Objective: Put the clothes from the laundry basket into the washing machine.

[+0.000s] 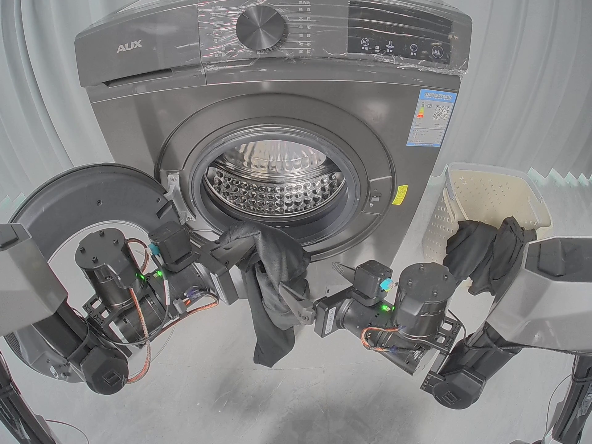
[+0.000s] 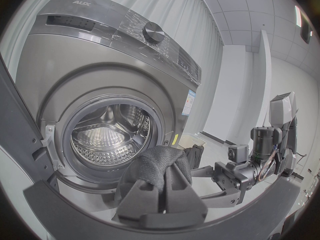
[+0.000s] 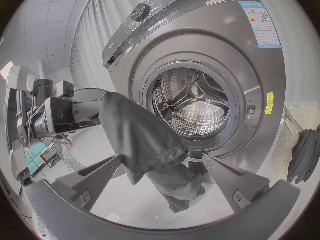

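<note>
While the dark garment (image 1: 274, 291) hung at six o'clock below the mouth of the washing machine (image 1: 345, 103), it was clenched in the left jaws; the right jaws were spread beside it. Limp and light, it was judged best taken by a bunched fold.

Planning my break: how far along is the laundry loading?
Done: the door is open, but the drum looks empty. In hand: the left end effector is shut on a dark garment before the opening; the right end effector is open near it. Left: dark clothes draped over the laundry basket rim.
</note>
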### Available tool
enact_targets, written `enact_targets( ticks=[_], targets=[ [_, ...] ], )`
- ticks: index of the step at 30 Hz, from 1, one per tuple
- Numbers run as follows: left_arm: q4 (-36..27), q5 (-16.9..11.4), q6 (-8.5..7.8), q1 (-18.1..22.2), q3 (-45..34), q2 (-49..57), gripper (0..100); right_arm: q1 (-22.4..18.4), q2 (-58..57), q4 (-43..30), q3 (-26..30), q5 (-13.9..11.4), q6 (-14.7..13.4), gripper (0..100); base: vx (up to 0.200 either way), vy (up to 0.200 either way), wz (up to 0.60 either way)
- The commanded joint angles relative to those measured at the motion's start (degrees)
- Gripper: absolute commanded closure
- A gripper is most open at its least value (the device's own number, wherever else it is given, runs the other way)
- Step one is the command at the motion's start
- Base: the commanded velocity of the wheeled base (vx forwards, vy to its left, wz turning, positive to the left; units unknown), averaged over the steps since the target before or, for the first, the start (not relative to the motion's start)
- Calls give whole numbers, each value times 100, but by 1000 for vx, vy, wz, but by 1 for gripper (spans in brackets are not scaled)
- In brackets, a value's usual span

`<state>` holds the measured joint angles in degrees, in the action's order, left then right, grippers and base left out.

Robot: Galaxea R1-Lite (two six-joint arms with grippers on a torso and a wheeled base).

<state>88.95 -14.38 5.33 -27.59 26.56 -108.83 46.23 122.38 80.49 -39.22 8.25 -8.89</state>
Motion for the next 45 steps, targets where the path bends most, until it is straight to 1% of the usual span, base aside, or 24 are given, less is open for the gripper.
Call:
enact_targets(
  ticks=[1, 2, 5, 8, 13, 14, 19, 21, 25, 28, 38, 45],
  targets=[
    [-1, 50, 30, -1, 59, -16, 100, 36, 84, 10, -7, -8, 1, 0, 0, 0, 0],
    [-1, 67, 39, -1, 86, -33, 100, 62, 163, 45, -16, -69, 63, 0, 0, 0, 0],
    [-1, 76, 39, -10, 95, -51, 100, 62, 286, 72, -77, -166, 98, 0, 0, 0, 0],
    [-1, 76, 39, -19, 95, -42, 100, 53, 392, 72, -227, -166, 115, 0, 0, 0, 0],
    [-1, 76, 39, -27, 77, -25, 100, -79, 515, 10, -526, -140, 124, 0, 0, 0, 0],
    [-1, 76, 39, -27, 68, -16, 100, -211, 541, -16, -587, -113, 124, 0, 0, 0, 0],
    [-1, 67, 39, -19, 51, 2, 100, -457, 488, -7, -587, -105, 124, 0, 0, 0, 0],
    [-1, 67, 39, -27, 33, 2, 100, -615, 365, -16, -596, -96, 133, 0, 0, 0, 0],
    [-1, 67, 39, -45, 16, 2, 100, -720, 313, -7, -605, -87, 186, 0, 0, 0, 0],
    [-1, 67, 30, -63, 7, 2, 100, -720, 330, 10, -631, -96, 194, 0, 0, 0, 0],
    [-1, 67, 21, -71, -2, -42, 100, -501, 392, 1, -824, -96, 203, 0, 0, 0, 0],
    [-1, 67, 12, -80, -20, -69, 100, -448, 401, 45, -1062, -149, 203, 0, 0, 0, 0]
  ],
)
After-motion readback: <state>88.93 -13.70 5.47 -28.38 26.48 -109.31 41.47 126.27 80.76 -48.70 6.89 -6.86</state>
